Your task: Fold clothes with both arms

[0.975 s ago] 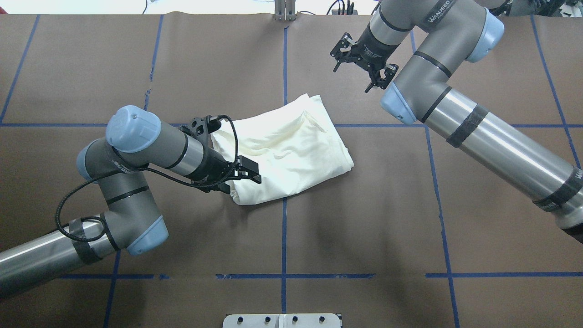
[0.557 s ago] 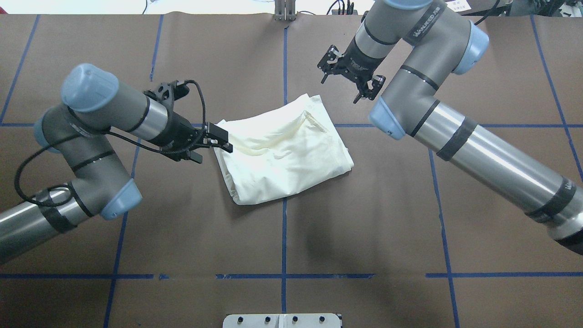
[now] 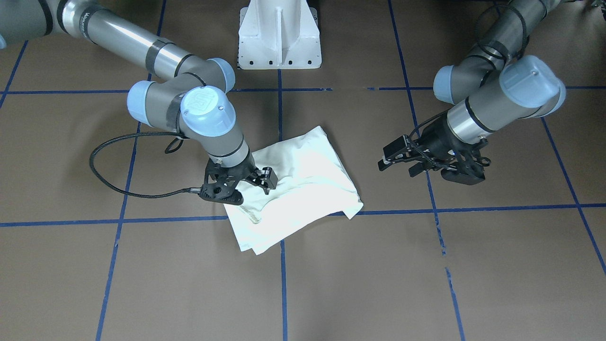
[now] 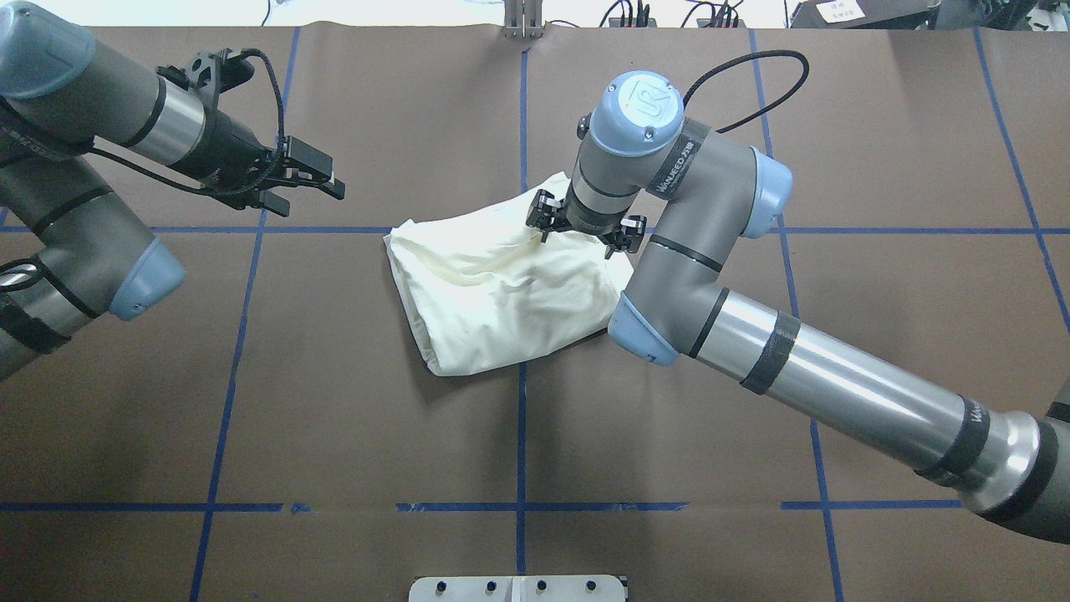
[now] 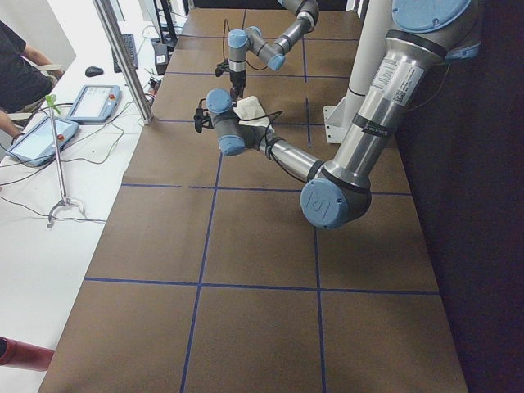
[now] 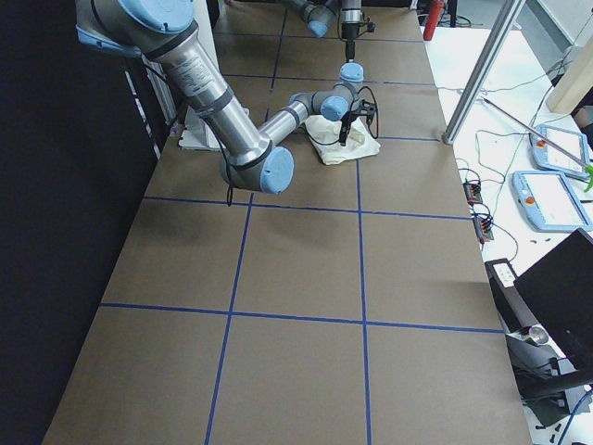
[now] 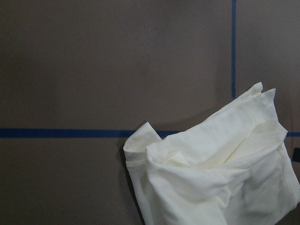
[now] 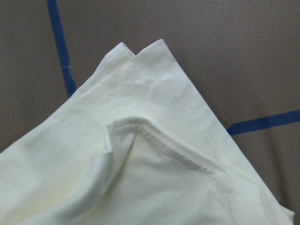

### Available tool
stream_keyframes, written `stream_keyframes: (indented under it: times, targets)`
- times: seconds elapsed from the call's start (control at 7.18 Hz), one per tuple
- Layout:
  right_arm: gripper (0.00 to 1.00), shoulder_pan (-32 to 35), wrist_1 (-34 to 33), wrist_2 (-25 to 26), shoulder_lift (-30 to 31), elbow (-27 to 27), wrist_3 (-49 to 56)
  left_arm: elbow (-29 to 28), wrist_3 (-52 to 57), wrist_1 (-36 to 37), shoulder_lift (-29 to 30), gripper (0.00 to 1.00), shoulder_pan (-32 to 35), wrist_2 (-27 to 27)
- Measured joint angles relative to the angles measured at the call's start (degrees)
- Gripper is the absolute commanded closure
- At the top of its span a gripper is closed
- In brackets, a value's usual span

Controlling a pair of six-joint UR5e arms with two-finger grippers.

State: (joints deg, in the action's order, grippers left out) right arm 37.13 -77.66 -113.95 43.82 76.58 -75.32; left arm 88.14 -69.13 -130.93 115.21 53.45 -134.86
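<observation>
The shirt is lying mid-table as a rumpled folded bundle, plain cream side showing, sitting across the crossing of two blue tape lines on the brown table. In the overhead view the right arm is reaching in from 4 o'clock, with its wrist pointing straight down over the bundle's 1 o'clock corner. The right gripper is standing wide open, one finger either side of the wrist, gripping nothing. Its tips are sitting a little above the cloth. The right wrist cam is looking close-up at a stitched seam folded into a ridge, with the bundle's corner overlapping a tape line at 10 o'clock in frame. The left gripper is hanging at the shirt's 10 o'clock, well apart from it, over bare table, with its fingers parted and empty. The left arm is coming in from 9 o'clock. The left wrist cam is showing the shirt at 4 o'clock in frame, bunched up, one corner lapping over a tape line. In the front view the white pedestal is sitting at 12 o'clock, and the shirt is lying between the two grippers, under the right one and clear of the left. In the left-end view a person is standing at the side bench near a tablet.
</observation>
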Motion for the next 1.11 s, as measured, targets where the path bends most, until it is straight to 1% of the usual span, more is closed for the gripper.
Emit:
stream_keyframes:
  times: [0.14,0.28,0.7,0.98,1.11]
  targets:
    - [0.0,-0.9,-2.0,1.7,-1.4,-0.9,4.0,0.1,0.7,0.3,-0.4,0.0,0.3,0.0]
    - [0.0,-1.4,-3.1,2.9,-3.2,-3.1,6.9,0.2,0.9,0.5,-0.6,0.0,0.5,0.0]
    - [0.0,-0.4,-3.0,4.2,-10.2,-13.8,10.4,0.4,1.1,0.6,-0.7,0.0,1.0,0.0]
    - [0.0,1.1,-0.2,4.3,-14.3,-21.8,12.0,0.6,1.0,0.6,-0.8,0.0,1.1,0.0]
    - [0.0,1.3,1.5,4.4,-15.0,-24.2,12.2,0.7,1.0,0.6,-0.8,0.0,1.1,0.0]
